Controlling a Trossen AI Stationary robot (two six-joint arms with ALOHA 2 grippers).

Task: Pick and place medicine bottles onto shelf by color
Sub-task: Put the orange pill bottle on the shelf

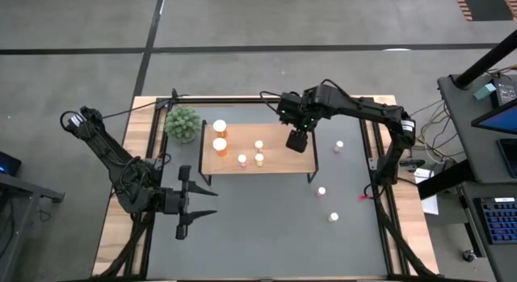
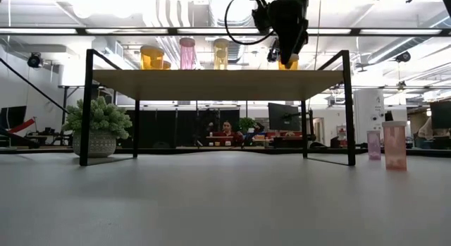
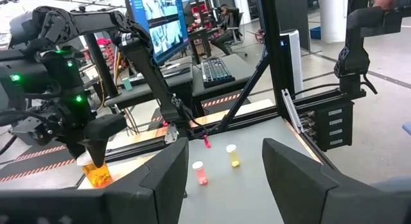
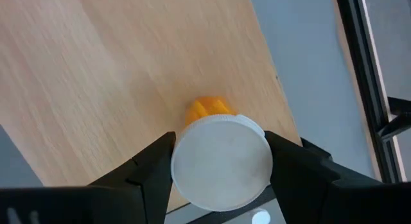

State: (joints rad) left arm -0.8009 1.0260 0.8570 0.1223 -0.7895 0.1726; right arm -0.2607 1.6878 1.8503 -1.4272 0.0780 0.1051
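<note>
the right gripper (image 4: 221, 161) is over the right end of the shelf (image 1: 275, 162), its fingers closed on either side of the white cap of an orange bottle (image 4: 209, 108) that stands on or just above the board; which, i cannot tell. the left gripper (image 1: 198, 203) waits open and empty, high over the table's left. the bottle looks light, rigid and smooth, likely slippery plastic. the ribbed cap or the wall just under it seems the safest hold, squeezed across the width so it stays upright.
</note>
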